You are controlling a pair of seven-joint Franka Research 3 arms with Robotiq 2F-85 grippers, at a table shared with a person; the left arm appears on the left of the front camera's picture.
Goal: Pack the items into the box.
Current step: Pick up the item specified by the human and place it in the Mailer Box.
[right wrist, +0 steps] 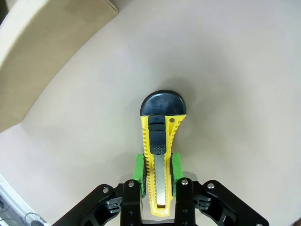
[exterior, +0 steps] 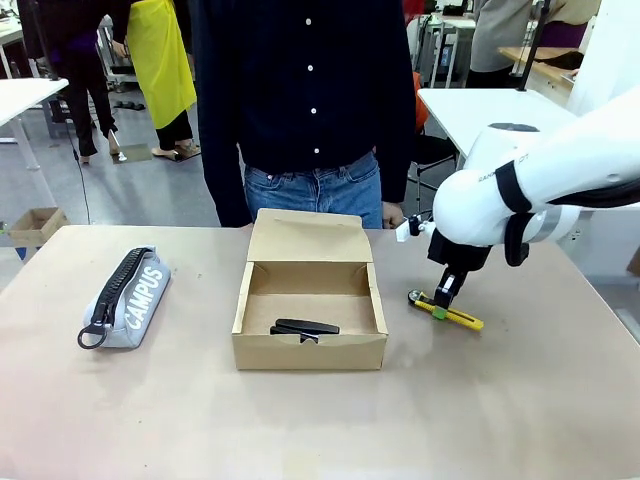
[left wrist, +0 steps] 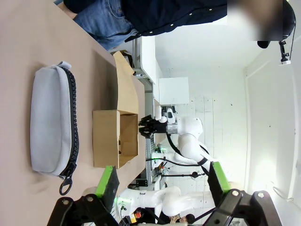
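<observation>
A yellow-and-black utility knife is held a little above the table just right of the box. My right gripper is shut on it; in the right wrist view the green pads clamp the sides of the utility knife, whose black end cap points away. The brown cardboard box stands open at the table's middle with its lid flap up, and a flat black object lies inside. My left gripper is open with nothing between its fingers, looking sideways at the box.
A grey zipped "CAMPUS" pencil case lies on the left of the table. A person in a dark shirt and jeans stands at the far edge behind the box. A corner of the box shows at the right wrist view's upper left.
</observation>
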